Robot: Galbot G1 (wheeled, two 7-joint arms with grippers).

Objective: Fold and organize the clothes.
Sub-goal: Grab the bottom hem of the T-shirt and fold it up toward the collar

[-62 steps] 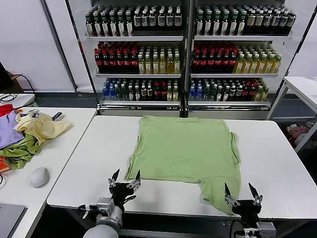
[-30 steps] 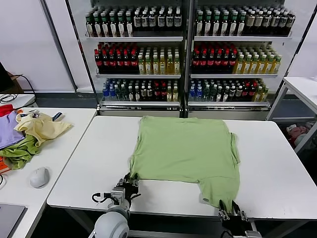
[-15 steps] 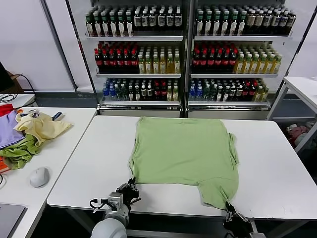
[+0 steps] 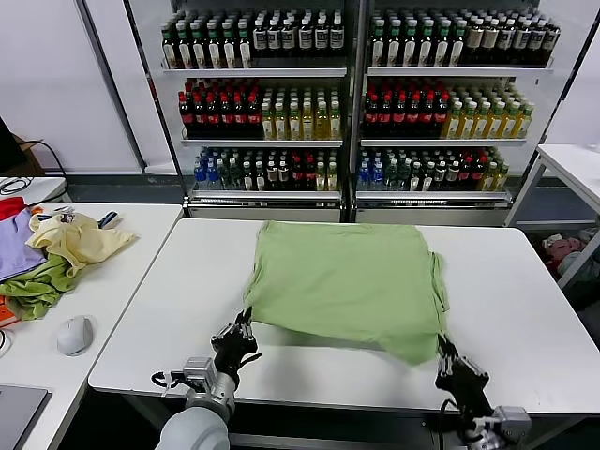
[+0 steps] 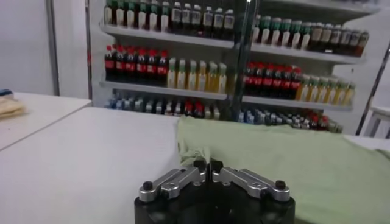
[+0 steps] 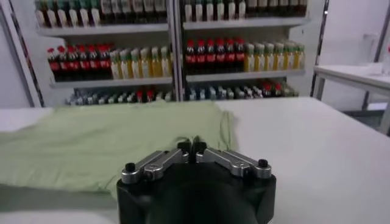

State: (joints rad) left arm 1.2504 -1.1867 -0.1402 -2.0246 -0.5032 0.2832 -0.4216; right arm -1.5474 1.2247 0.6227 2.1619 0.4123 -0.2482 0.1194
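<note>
our left gripper (image 4: 246,322) and right gripper (image 4: 442,349) each pinch a near corner of the green shirt (image 4: 347,281), near edge lifted, lying longer from left to right than from front to back.

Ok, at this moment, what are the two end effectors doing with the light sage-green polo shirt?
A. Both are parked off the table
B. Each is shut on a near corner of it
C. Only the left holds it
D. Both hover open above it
B: the left end effector and the right end effector each pinch a near corner of the light sage-green polo shirt, whose front edge is lifted.
</note>
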